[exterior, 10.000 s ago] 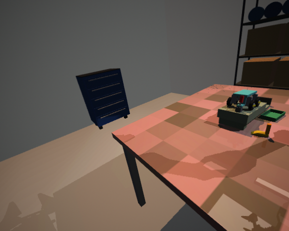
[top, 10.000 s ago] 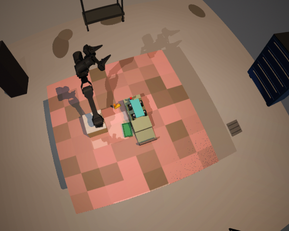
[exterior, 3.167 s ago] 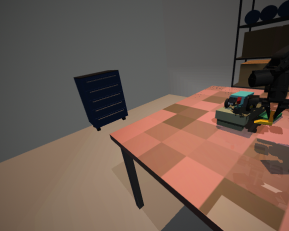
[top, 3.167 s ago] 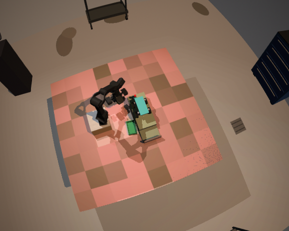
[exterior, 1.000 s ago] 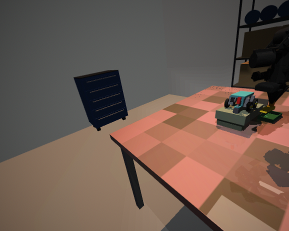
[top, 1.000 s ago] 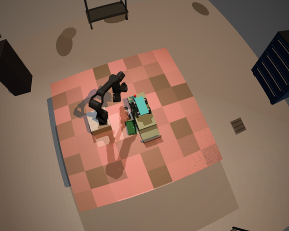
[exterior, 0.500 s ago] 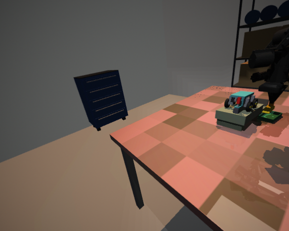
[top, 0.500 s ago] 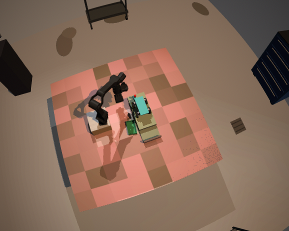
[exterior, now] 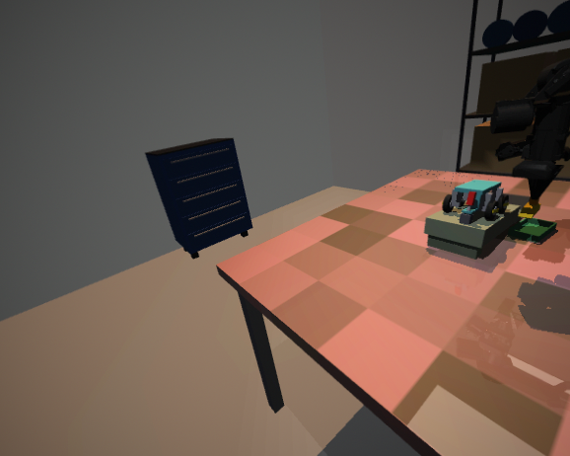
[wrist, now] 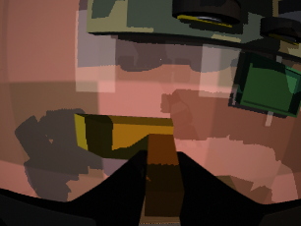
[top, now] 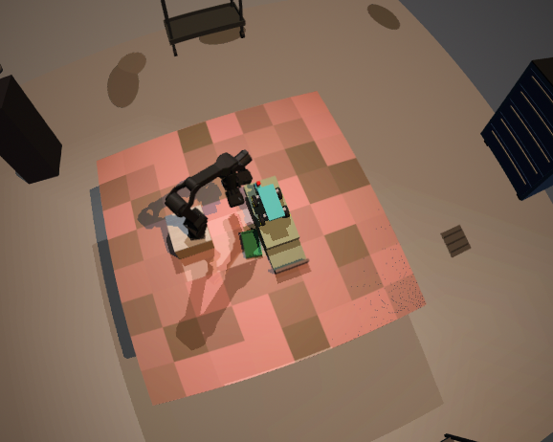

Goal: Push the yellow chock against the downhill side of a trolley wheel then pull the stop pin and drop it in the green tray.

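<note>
My gripper (exterior: 534, 196) (wrist: 159, 157) is shut on the orange handle of the yellow chock (exterior: 528, 210) (wrist: 130, 136). It holds the chock in the air beside the ramp (top: 288, 258) (exterior: 450, 231) (wrist: 148, 15), on the green tray's side and clear of the trolley. The chock cannot be made out in the top view. The trolley (top: 271, 202) (exterior: 478, 188), with a turquoise top, stands on the ramp. The red-headed stop pin (top: 258, 184) (exterior: 470, 198) stands at its uphill end. The green tray (top: 251, 244) (exterior: 543, 235) (wrist: 270, 90) sits beside the ramp and looks empty.
The arm's base block (top: 192, 250) stands on the checkered table (top: 250, 330) (exterior: 356, 341), across the tray from the ramp. The ramp's long side edge and the trolley's near wheels (wrist: 207, 14) face the gripper. A blue drawer cabinet (top: 527, 129) (exterior: 203, 192) stands off the table.
</note>
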### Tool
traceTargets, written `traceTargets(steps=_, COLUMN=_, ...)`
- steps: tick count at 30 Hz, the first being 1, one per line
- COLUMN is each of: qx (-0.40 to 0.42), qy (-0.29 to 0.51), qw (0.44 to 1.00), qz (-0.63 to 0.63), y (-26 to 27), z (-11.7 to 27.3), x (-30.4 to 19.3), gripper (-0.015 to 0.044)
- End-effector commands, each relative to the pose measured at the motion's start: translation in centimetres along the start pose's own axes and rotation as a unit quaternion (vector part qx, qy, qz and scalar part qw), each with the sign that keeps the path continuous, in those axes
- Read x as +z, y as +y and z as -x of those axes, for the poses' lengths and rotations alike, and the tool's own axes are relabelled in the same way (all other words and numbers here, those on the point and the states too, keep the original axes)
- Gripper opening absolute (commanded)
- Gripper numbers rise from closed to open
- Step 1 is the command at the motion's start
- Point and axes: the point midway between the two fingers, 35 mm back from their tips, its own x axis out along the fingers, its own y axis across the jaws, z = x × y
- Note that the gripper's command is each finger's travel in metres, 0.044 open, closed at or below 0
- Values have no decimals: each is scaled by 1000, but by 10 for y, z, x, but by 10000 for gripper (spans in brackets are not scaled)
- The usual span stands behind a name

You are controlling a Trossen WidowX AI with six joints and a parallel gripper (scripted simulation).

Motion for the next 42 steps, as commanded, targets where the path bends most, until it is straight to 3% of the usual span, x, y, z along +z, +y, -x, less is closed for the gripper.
traceTargets(steps=1, qx=3, qy=-6, qw=1000, qz=1, y=-13, z=0, x=3, gripper=0)
traceTargets(steps=42, qx=-4, qy=-8, qw=1000, qz=1, y=-151, z=-6, x=37, gripper=0)
